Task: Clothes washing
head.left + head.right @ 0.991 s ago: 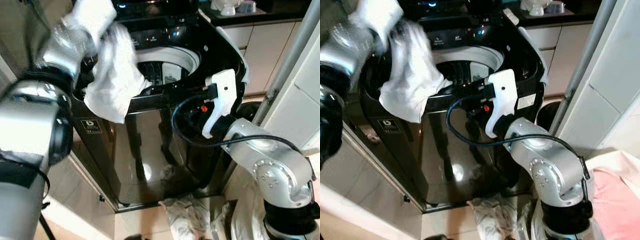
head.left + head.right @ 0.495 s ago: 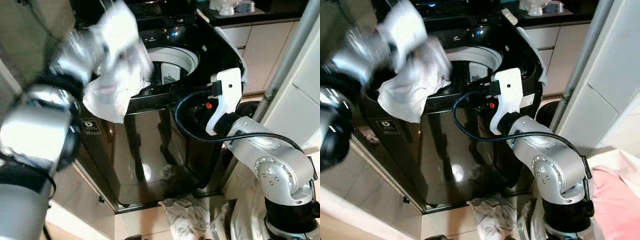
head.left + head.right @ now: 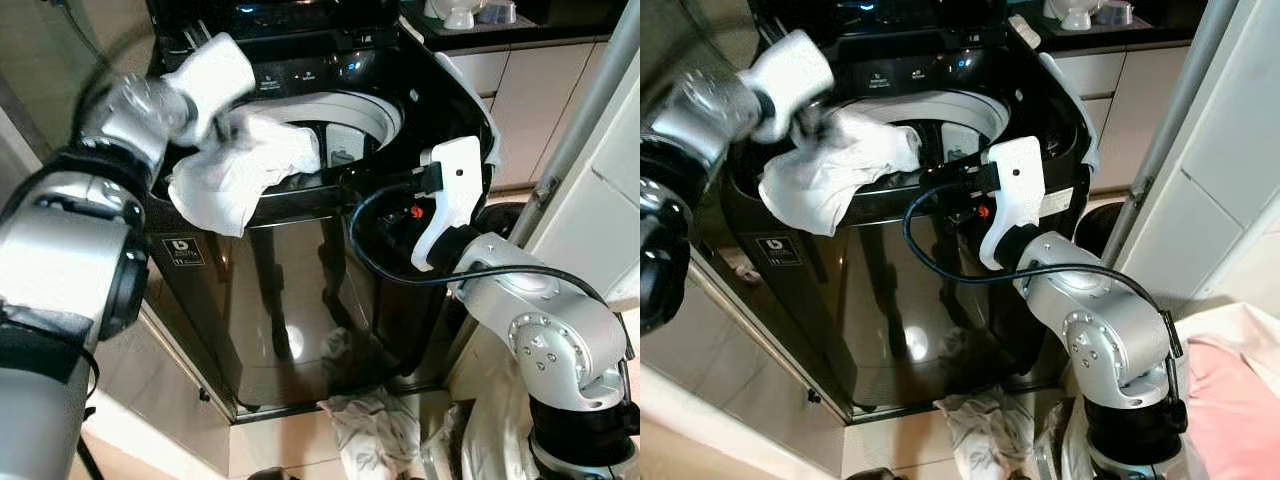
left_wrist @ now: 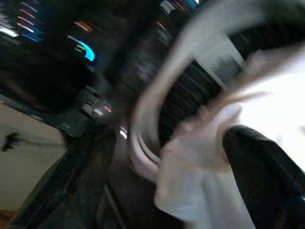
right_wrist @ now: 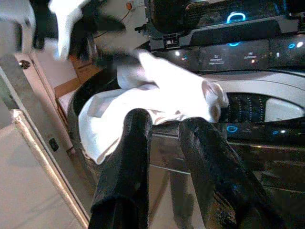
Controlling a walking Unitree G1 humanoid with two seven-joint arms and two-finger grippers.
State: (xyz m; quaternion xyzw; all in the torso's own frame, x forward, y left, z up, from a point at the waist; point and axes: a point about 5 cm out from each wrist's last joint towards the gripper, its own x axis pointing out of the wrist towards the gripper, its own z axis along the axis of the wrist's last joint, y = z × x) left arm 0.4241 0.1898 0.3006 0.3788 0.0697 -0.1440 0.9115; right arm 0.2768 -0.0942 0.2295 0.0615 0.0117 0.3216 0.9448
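A: Where is the left pincer (image 3: pixel 810 118)?

B: Over the near left rim of the washer (image 3: pixel 300 290), at the open drum (image 3: pixel 350 125). It is wide open at a white cloth (image 3: pixel 245 170).

A: And where does the cloth lie from that pincer?

B: It hangs just below and to the right of it. One part reaches over the drum's mouth; the rest drapes over the front rim and down the outside of the black front wall. In the left wrist view the cloth (image 4: pixel 209 162) lies bunched against a black finger (image 4: pixel 262 167), though that picture is blurred.

A: The right pincer (image 5: pixel 164 131)?

B: It is held at the washer's front right edge, pointing at the front rim. Its two fingers (image 5: pixel 126 162) stand narrowly apart with nothing between them. The cloth (image 5: pixel 157 90) is ahead of them and apart from them.

A: Anything else around?

B: A black cable (image 3: pixel 375 255) loops from the right wrist. On the floor (image 3: pixel 150 420), below the right arm, lies a patterned rag (image 3: pixel 375 425) at the washer's foot. A pink cloth (image 3: pixel 1230 400) lies low on the right side. White cupboards (image 3: pixel 520 90) stand behind the right pincer.
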